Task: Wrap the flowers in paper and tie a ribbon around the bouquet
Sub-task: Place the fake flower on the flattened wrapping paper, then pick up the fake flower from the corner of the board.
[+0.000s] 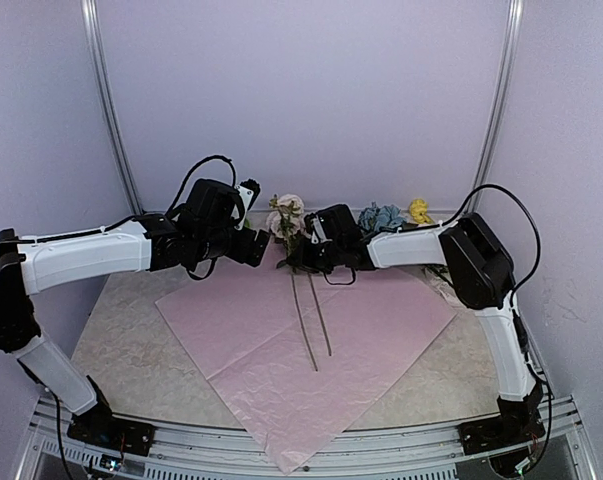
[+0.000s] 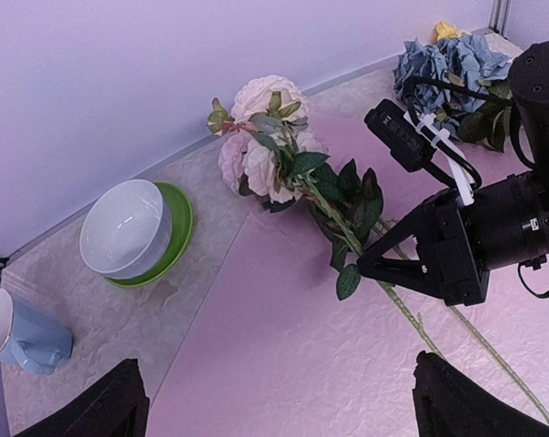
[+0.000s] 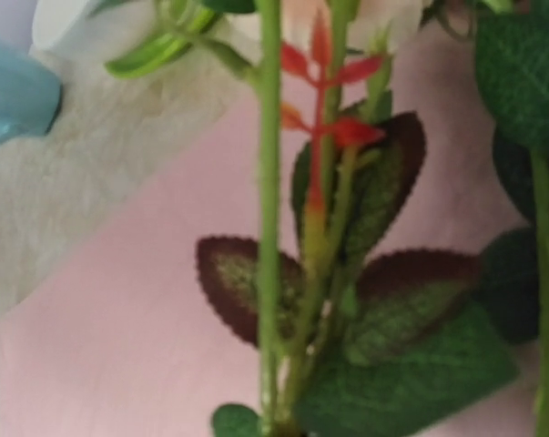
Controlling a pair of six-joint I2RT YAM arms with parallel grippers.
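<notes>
- The left gripper (image 1: 258, 247) hangs left of centre in the top view, above the upper left edge of the paper (image 1: 281, 370). Its jaws stand wide apart with nothing between them. In its own wrist view the two dark fingers (image 2: 110, 405) sit in the lower corners, with bare pink sheet between them.
- In the left of the left wrist view, a white bowl (image 2: 127, 228) on a green saucer (image 2: 181, 232) and a blue cup (image 2: 24, 339) stand on the table (image 1: 121, 345), off the paper.
- The pink flowers (image 1: 286, 213) lie at centre, heads toward the back wall and just past the paper's upper corner. Their thin green stems (image 1: 311, 325) run down across the middle of the sheet.
- The right gripper (image 1: 297, 256) is just right of and below the pink heads. Its jaws are pinched together on the leafy part of the stems, so the heads lie above the jaws and the bare stems trail below. Its own camera shows the stems and dark leaves very close up and blurred.
- The blue flowers (image 1: 379, 217) lie right of centre, behind the right arm, clear of the jaws.
- The yellow flower (image 1: 419, 210) lies furthest right, beside the blue ones at the back edge.
</notes>
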